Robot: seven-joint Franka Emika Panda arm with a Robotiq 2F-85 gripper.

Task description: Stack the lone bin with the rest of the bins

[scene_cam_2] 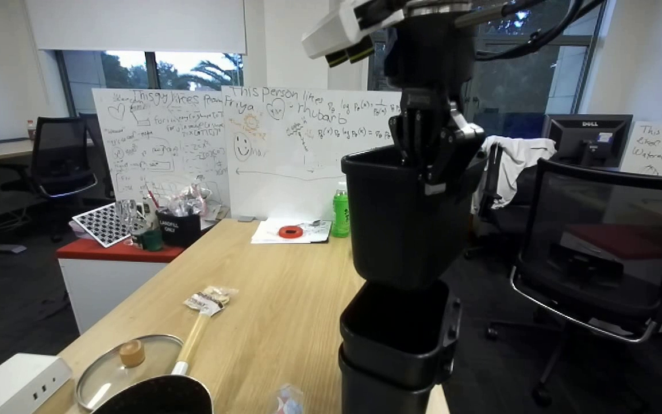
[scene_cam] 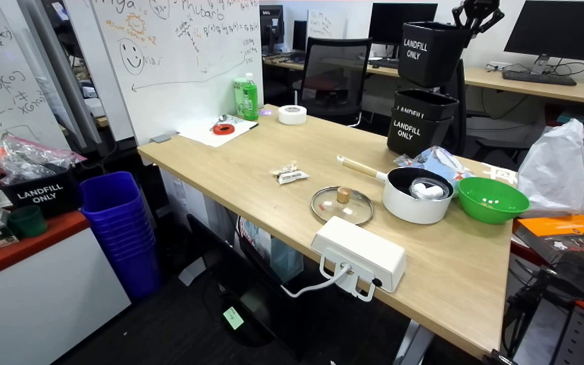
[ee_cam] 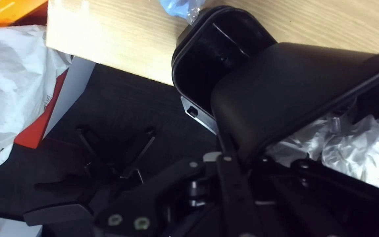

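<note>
The lone bin (scene_cam: pixel 431 56) is black, with white lettering in an exterior view. It hangs roughly upright, slightly tilted, above the rest of the bins (scene_cam: pixel 413 137), a nested black stack at the table's edge. A small gap shows between them. My gripper (scene_cam_2: pixel 426 172) is shut on the rim of the lone bin (scene_cam_2: pixel 405 230); the stack (scene_cam_2: pixel 380 397) is below with its mouth open upward. In the wrist view, my gripper (ee_cam: pixel 232 156) pinches the lone bin (ee_cam: pixel 288 82), whose base partly covers the stack's (ee_cam: pixel 206 62) opening. Crumpled clear plastic (ee_cam: pixel 357 148) appears inside the lone bin.
On the table stand a white pot (scene_cam: pixel 416 205), a green bowl (scene_cam: pixel 492 200), a glass lid (scene_cam: pixel 342 203) and a white box (scene_cam: pixel 360 248). A plastic wrapper (scene_cam: pixel 441 162) lies beside the stack. A chair (scene_cam_2: pixel 601 241) stands beyond the table edge.
</note>
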